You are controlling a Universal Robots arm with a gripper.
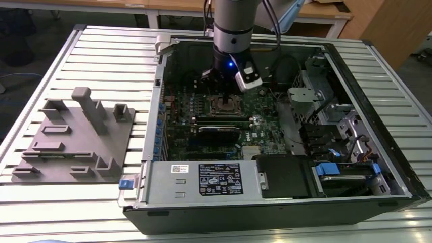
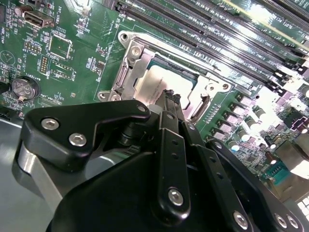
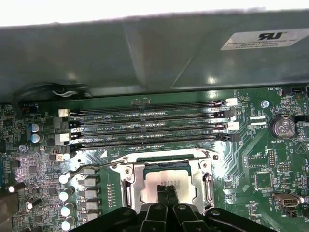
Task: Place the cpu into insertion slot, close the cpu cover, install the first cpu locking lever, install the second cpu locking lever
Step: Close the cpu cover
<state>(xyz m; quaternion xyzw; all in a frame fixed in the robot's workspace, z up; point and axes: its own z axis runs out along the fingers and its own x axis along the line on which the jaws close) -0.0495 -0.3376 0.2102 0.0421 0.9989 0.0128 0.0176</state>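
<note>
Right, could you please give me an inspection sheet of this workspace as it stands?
Surface: slatted metal table, bearing an open computer case.
Job's things: cpu seated in the insertion slot; cpu cover lying flat around it.
Clutter: grey fixture block at the exterior view's left.
Grippers: gripper, fingers closed together, over the cpu.
Cables: black cable looped inside the case.
Surroundings: wooden desks behind the table.

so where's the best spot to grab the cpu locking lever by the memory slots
Probably its hooked free end: the cpu locking lever sticks out past the cpu cover corner, towards the capacitors. Come down from above, pinching across the rod; elsewhere it hugs the frame.
</note>
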